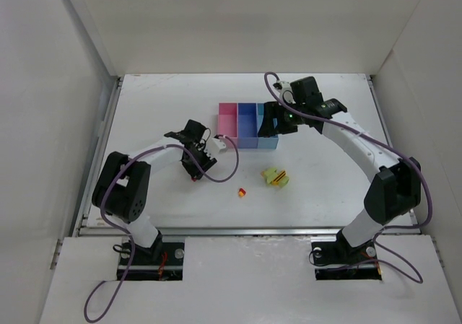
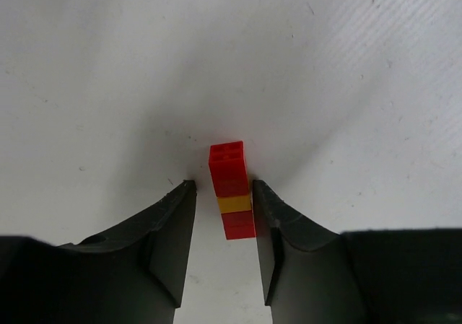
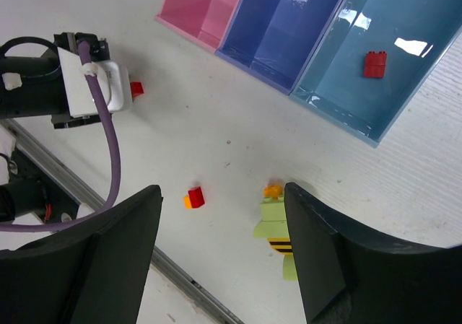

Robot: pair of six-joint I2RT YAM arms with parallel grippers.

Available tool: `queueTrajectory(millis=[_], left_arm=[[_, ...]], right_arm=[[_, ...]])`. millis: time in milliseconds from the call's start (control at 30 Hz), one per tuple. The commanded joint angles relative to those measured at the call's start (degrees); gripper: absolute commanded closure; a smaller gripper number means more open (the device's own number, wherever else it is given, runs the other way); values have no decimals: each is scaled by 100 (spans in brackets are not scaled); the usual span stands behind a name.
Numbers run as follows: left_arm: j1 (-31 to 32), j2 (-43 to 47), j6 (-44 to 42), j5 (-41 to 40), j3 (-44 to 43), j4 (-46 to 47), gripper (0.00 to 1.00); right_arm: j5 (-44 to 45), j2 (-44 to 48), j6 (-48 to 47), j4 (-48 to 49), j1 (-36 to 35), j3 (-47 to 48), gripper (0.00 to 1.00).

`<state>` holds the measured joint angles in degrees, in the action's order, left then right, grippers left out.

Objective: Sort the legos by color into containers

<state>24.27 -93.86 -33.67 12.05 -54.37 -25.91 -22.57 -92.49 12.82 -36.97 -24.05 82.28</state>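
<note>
Left fingers (image 2: pixel 170 230) stood narrowly open astride the stack (image 2: pixel 232 194), gripping nothing; centring before closing seemed wise, since it sat off-middle. Right gripper (image 3: pixel 220 216) gaped empty

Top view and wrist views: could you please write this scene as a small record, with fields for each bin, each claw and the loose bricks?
pink bin: looks empty
blue bin: looks empty
light blue bin: holds one red brick
left claw: open, low, fingers either side of a red stack with a yellow band
right claw: open, holds nothing
loose bricks: small brick, red and orange; lime clump beside it
</note>
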Motion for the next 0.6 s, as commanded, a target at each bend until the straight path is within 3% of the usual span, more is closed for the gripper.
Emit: queueTrajectory(millis=[0,133,233,433,567], left_arm=[[-19,-184,10,227,-144,-81,66],[-19,-185,-43,174,-144,-81,79],[-19,-133,-43,227,-30,-81,100],[-19,254,71,359,-389,-282,100],[-19,842,133,859,-1302,-528,100]], right_arm=[[-20,283,-69,173,-29,51,26],[-20,284,-69,173,-29,-10,26],[-20,284,-69,173,-29,-10,26],[-466,284,-17,286,-29,51,26],[-958,231,168,541,-29,165,25]])
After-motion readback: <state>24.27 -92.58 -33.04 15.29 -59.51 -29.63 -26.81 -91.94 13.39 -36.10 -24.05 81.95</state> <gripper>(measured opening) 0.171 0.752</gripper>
